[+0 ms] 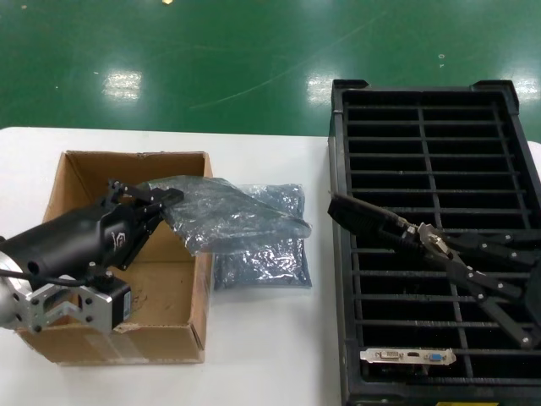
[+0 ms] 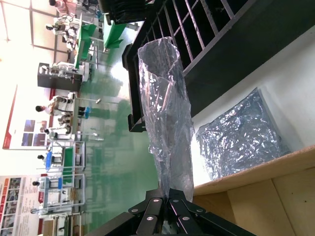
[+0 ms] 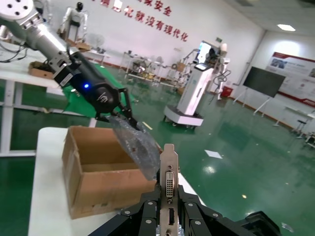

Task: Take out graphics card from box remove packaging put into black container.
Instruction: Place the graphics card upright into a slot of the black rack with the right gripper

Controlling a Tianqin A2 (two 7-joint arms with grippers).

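Two holds I see: my right gripper (image 1: 423, 234) clamps the stiff, fragile graphics card (image 1: 372, 218) by its bracket end over the black container (image 1: 517, 161); my left gripper (image 1: 156, 199) pinches the limp, slippery packaging (image 1: 228, 216).

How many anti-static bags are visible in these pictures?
2. One bag hangs from the left pincer above the box; another bag lies on the table beside the box.

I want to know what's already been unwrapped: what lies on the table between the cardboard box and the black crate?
In the head view, a flat crinkly bag lies on the table beside the box, with bare tabletop up to the black crate.
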